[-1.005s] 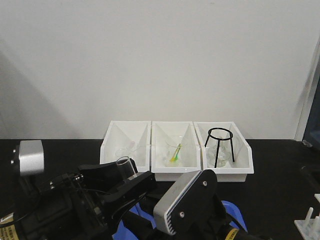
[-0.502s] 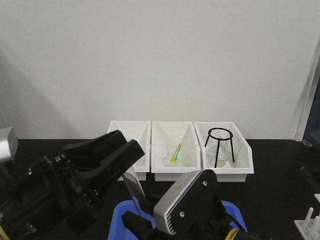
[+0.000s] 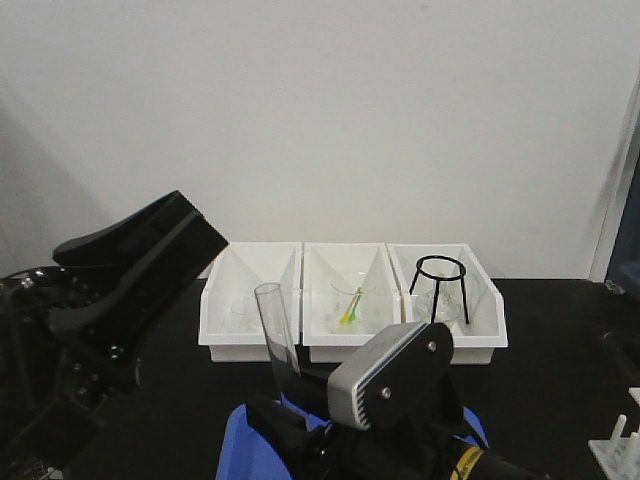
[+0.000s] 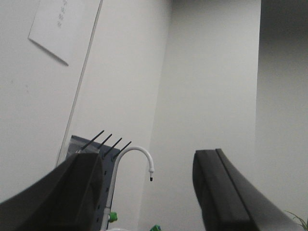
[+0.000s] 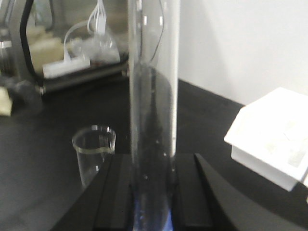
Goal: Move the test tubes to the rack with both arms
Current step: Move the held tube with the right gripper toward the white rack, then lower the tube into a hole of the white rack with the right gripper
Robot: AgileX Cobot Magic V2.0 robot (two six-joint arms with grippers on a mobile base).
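Glass test tube (image 5: pixel 153 96) stands nearly upright, pinched by the right gripper (image 5: pixel 151 190), lower centre; left gripper (image 4: pixel 147 192) spread wide.

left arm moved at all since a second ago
Yes. The left arm has risen and swung left, from level with the white bins to above their rims.

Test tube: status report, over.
Left claw open, empty, raised. Right claw shut on test tube, tube near upright. Rack at right edge of front view, no obstruction seen.

Lab (glass beaker (image 5: pixel 94 154), wire tripod (image 3: pixel 440 280))
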